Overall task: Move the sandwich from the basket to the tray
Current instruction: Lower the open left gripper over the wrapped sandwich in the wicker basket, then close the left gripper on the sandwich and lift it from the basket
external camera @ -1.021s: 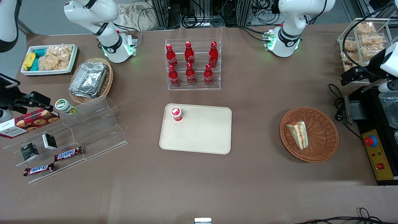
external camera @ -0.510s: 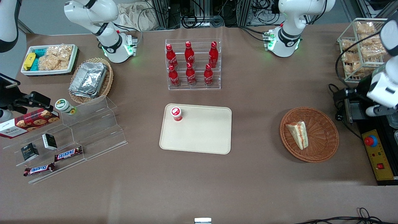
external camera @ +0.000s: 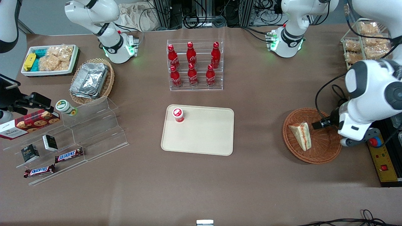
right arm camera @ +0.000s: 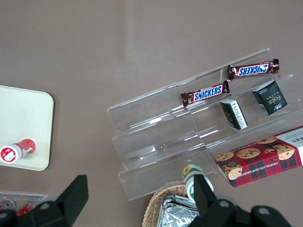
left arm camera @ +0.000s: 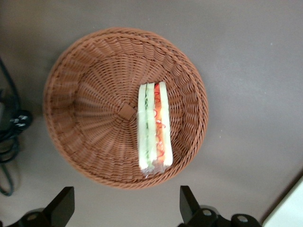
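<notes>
The sandwich [external camera: 301, 135] [left arm camera: 154, 127], a pale bread wedge with red and green filling, lies on its side in the round orange-brown basket [external camera: 326, 147] [left arm camera: 85, 118], toward the tray's side of it. The cream tray [external camera: 204, 135] [left arm camera: 289, 213] lies flat at mid-table, toward the parked arm's end from the basket. My left gripper [external camera: 348, 138] [left arm camera: 124, 210] hangs high over the basket's rim on the working arm's side. It is open, its fingers [left arm camera: 61, 208] spread wide with nothing between them.
A small red-capped bottle [external camera: 178, 114] stands on a tray corner. A rack of red cola bottles [external camera: 194, 66] stands farther from the camera than the tray. A yellow control box [external camera: 381, 157] and black cables [left arm camera: 9, 142] lie beside the basket.
My left arm has swung in from the working arm's end of the table and come nearer the camera, until its hand is over the basket's rim. The sandwich and basket have not moved.
</notes>
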